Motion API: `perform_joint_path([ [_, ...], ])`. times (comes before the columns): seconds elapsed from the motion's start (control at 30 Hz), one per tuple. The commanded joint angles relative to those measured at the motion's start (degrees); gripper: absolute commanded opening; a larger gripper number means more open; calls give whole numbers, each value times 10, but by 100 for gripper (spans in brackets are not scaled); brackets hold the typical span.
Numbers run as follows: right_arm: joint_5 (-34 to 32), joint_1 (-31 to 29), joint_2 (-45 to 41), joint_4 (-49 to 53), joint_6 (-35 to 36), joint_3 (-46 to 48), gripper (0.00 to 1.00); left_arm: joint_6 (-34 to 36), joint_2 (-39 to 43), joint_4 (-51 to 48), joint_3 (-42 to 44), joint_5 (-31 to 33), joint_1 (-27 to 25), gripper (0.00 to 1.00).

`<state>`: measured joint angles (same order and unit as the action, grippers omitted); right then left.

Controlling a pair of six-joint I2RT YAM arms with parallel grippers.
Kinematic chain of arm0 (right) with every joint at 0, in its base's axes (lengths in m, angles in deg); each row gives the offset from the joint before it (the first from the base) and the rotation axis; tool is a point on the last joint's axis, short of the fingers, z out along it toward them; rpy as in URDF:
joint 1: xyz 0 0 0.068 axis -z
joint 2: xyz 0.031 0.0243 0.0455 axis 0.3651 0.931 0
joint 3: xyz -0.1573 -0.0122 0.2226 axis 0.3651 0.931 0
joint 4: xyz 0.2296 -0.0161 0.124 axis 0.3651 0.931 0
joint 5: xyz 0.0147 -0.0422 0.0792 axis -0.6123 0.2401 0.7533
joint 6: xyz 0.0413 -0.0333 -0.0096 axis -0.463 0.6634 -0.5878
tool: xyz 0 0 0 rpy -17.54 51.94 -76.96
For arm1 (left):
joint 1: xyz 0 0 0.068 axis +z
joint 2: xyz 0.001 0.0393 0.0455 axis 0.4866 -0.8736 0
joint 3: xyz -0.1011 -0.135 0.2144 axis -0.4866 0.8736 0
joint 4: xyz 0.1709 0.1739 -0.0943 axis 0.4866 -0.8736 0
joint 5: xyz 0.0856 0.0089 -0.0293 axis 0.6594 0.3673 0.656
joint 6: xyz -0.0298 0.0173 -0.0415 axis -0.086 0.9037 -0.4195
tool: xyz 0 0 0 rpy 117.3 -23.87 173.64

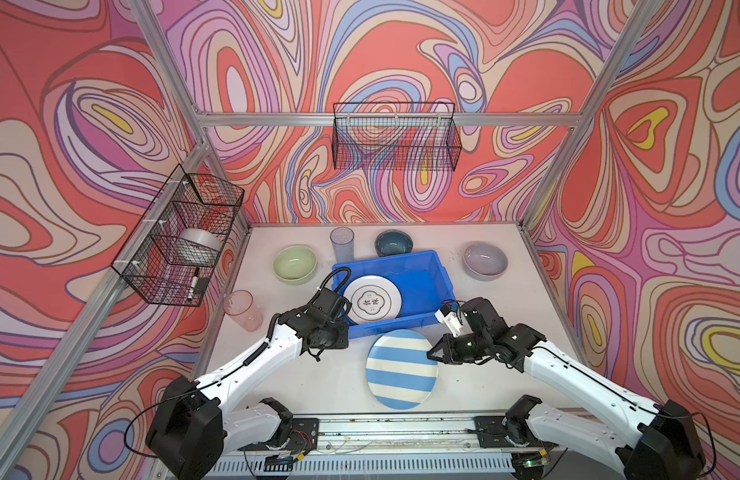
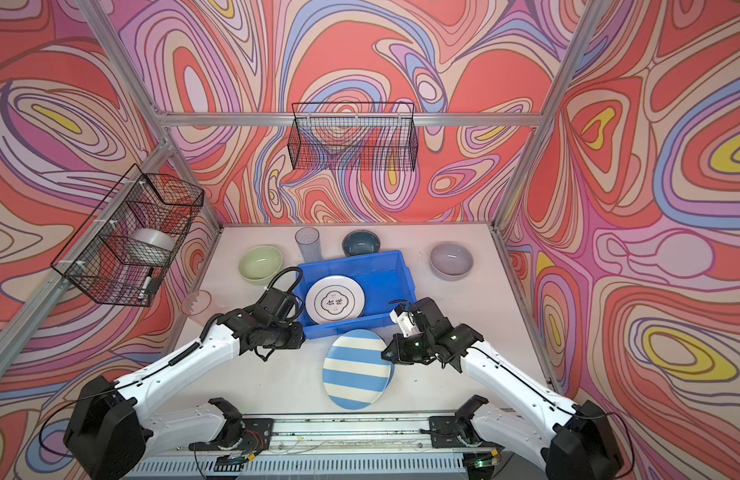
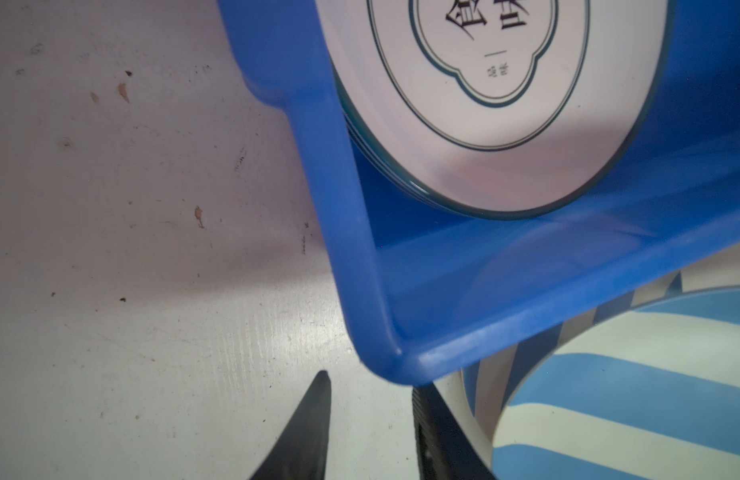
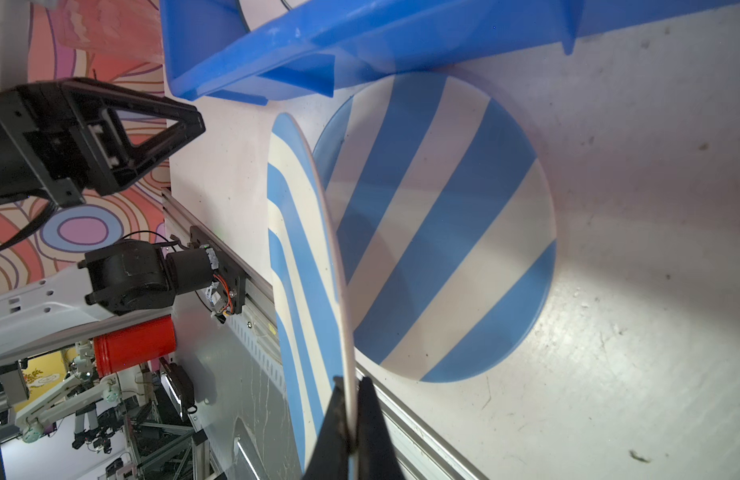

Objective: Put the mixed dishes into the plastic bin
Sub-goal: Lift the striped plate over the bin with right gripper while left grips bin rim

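1. Blue-and-cream stripes mark the plate in hand. The right gripper (image 4: 352,388) has its fingers pinched on the rim of the upper striped plate (image 4: 306,249). It tips that plate up off a second striped plate (image 4: 443,232), which lies flat on the table (image 1: 318,386) just in front of the plastic bin (image 1: 426,266).
2. From where I stand, the step looks like carrying that plate over the bin's near wall. I'd raise it clear of the rolled rim first, because the plate's far edge sits close to that wall and could catch.
3. A rim pinch is a thin hold on a wide disc. A slow, level swing seems wise, or the plate may pivot or slip.
4. Inside the bin a white lettered plate (image 1: 372,300) fills the near-left part, seemingly stacked on others. Lowering the striped one onto it before letting go should spare a clatter.
5. The left gripper (image 3: 370,399) hangs by the bin's near-left corner, fingers spread with nothing between them. It should keep out of the path.
6. The pale green bowl (image 1: 295,264), dark blue bowl (image 1: 394,243), lavender bowl (image 1: 484,261), clear tumbler (image 1: 342,245) and pink tumbler (image 1: 242,309) wait on the table.
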<state>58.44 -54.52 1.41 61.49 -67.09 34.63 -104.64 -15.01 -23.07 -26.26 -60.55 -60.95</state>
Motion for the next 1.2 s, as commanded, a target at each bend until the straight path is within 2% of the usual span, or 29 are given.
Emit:
perform_joint_path([
  [0.0,27,-2,0,13,25,-36,0,9,-11,19,-4,-4,12,36],
  [0.2,18,-2,9,33,45,-92,0,11,-25,32,-10,-13,39,34],
  [0.47,-20,3,77,69,94,-203,0,18,-45,46,-26,-21,59,34],
  [0.63,-43,31,123,69,107,-270,0,18,-56,45,-43,-18,65,36],
  [0.73,-45,61,148,55,103,-298,0,13,-51,43,-47,-4,65,40],
  [0.87,-54,92,175,23,84,-317,0,21,-47,24,-61,-8,66,41],
  [0.97,-58,101,196,-16,74,-326,0,26,-29,11,-63,-27,66,42],
  [1.07,-67,108,226,-32,71,-349,0,33,5,-2,-63,-42,66,48],
  [1.17,-68,113,253,-60,65,-364,0,36,31,-28,-78,-24,66,50],
])
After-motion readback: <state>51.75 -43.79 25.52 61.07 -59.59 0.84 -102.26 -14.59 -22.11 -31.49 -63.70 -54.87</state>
